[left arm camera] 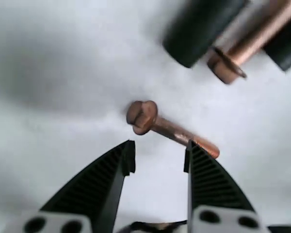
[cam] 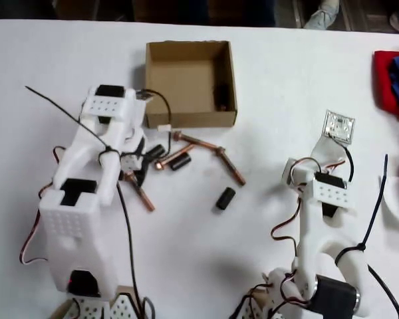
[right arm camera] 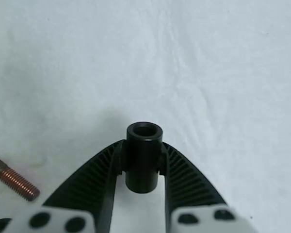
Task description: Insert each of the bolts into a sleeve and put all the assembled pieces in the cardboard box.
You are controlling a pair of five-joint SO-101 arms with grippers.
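R end effector (right arm camera: 141,150) grips sleeve (right arm camera: 143,162), L end effector (left arm camera: 159,148) open by bolt (left arm camera: 169,130); cardboard box (cam: 189,120) holds 1 dark pc (cam: 221,96).

Setting: a robotics lab bench or maker's workshop. Evidence follows.

A white sheet (cam: 206,266) is spread over the table and looks wrinkled close up. The left arm (cam: 86,179) and right arm (cam: 326,232) are white printed-plastic shells with black servos exposed. Their wiring (cam: 125,226) hangs loose, and a black cable tie (cam: 376,199) is left untrimmed.

Loose hardware lies on the sheet: copper bolts (cam: 231,166) and black sleeves (cam: 225,198), near a plain cardboard box (cam: 189,119). Red and blue cloth (cam: 392,76) is bundled at the table edge.
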